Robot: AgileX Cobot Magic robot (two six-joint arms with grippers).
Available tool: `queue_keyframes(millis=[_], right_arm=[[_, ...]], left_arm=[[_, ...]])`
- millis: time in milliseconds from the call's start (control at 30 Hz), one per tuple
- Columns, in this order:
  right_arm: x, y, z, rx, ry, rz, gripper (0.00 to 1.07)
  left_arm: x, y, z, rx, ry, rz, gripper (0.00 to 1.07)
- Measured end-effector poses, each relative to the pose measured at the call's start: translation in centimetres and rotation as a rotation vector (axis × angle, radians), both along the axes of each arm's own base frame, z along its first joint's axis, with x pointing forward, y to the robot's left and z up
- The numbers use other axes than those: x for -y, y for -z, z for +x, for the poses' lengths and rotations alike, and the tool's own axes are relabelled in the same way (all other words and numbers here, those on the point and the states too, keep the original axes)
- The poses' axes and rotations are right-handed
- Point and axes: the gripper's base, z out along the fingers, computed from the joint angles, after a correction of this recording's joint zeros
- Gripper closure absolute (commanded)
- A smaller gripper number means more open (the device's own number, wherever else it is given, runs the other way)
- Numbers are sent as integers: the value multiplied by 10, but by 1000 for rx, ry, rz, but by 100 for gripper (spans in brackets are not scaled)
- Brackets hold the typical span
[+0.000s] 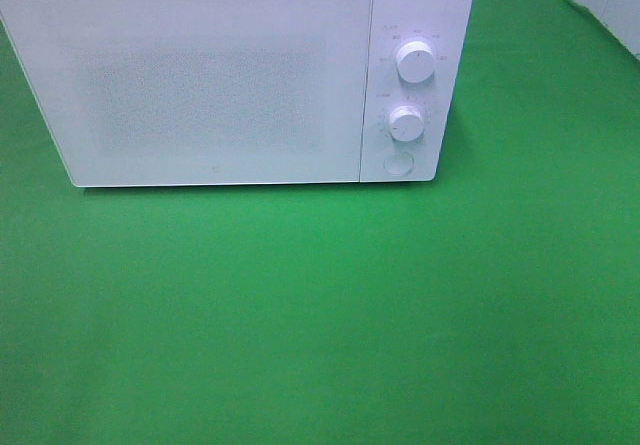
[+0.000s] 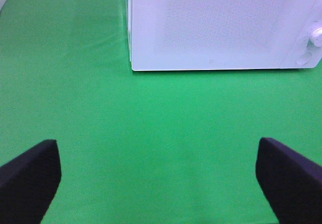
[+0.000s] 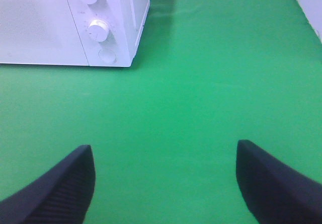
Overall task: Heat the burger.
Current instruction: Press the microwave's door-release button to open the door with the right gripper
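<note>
Left fingers (image 2: 27, 181) and right fingers (image 3: 274, 183) wide apart, empty, over green cloth (image 1: 320, 315), shut white microwave (image 1: 215, 85) beyond

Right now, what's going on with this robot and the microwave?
Nothing is being handled. The white microwave sits on the green cloth with its door shut. The left gripper and the right gripper both hang open and empty over the cloth in front of it, touching nothing. No burger shows in any view; whether it is inside the microwave cannot be told.
</note>
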Motion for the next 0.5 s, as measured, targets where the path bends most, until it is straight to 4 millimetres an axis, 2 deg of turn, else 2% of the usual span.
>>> queue_keyframes(millis=[500], right_arm=[[0, 1, -2, 8, 0, 1, 31]], left_arm=[[0, 0, 0, 0, 0, 0, 9]])
